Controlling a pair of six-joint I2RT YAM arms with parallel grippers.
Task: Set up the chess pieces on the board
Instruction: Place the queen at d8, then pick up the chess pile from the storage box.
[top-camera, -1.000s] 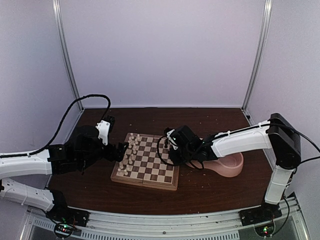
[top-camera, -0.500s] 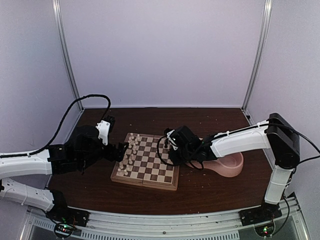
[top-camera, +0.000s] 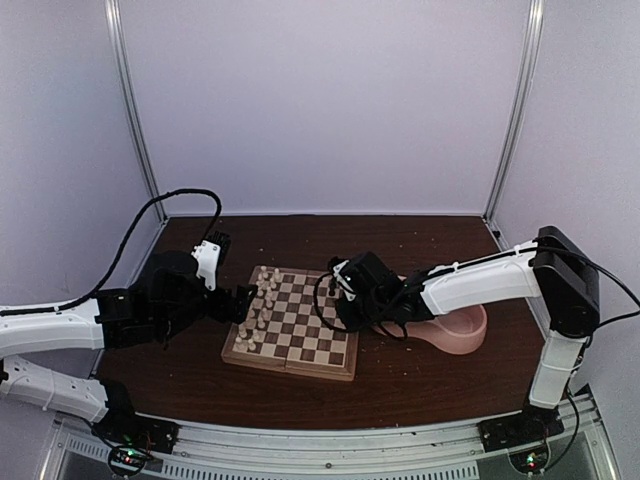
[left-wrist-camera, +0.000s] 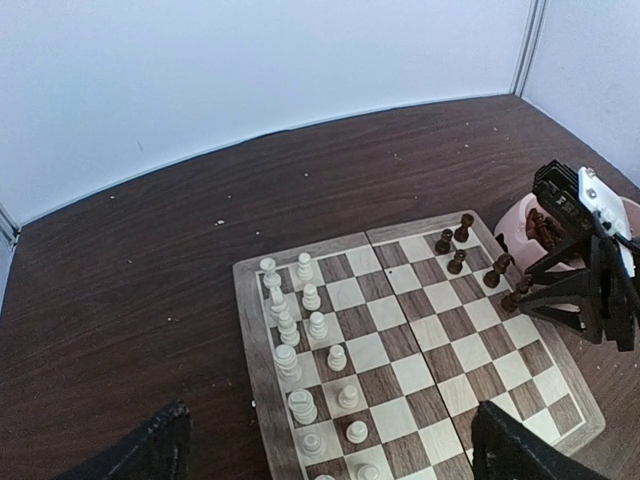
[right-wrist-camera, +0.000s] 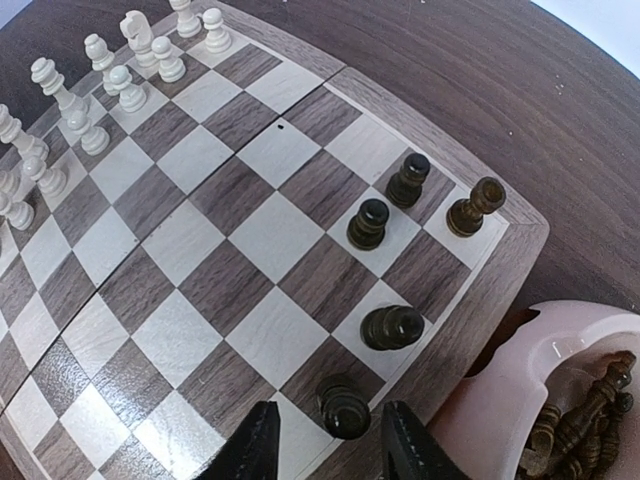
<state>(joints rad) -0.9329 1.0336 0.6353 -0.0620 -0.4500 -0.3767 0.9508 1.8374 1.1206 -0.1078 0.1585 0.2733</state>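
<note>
The board (top-camera: 290, 361) lies at mid-table. Cream chess pieces (top-camera: 262, 298) stand in two rows along its left side (left-wrist-camera: 300, 335). Several dark pieces (right-wrist-camera: 391, 327) stand at the right edge. My right gripper (right-wrist-camera: 329, 446) hangs low over that edge, open. The nearest dark piece (right-wrist-camera: 345, 405) stands upright on its square between the fingertips, with a gap on each side. Over the board's left edge, my left gripper (left-wrist-camera: 335, 458) is wide open and empty; only its finger (left-wrist-camera: 150, 455) tips show at the lower corners of the left wrist view.
A pink double bowl (top-camera: 466, 336) sits against the board's right side, under the right arm. More dark pieces (right-wrist-camera: 580, 420) lie inside it. The enclosure's white walls stand behind and to both sides of the dark table.
The right jaws are still open around the dark piece, which stands on the edge square. Neither arm has shifted noticeably in the top view.
</note>
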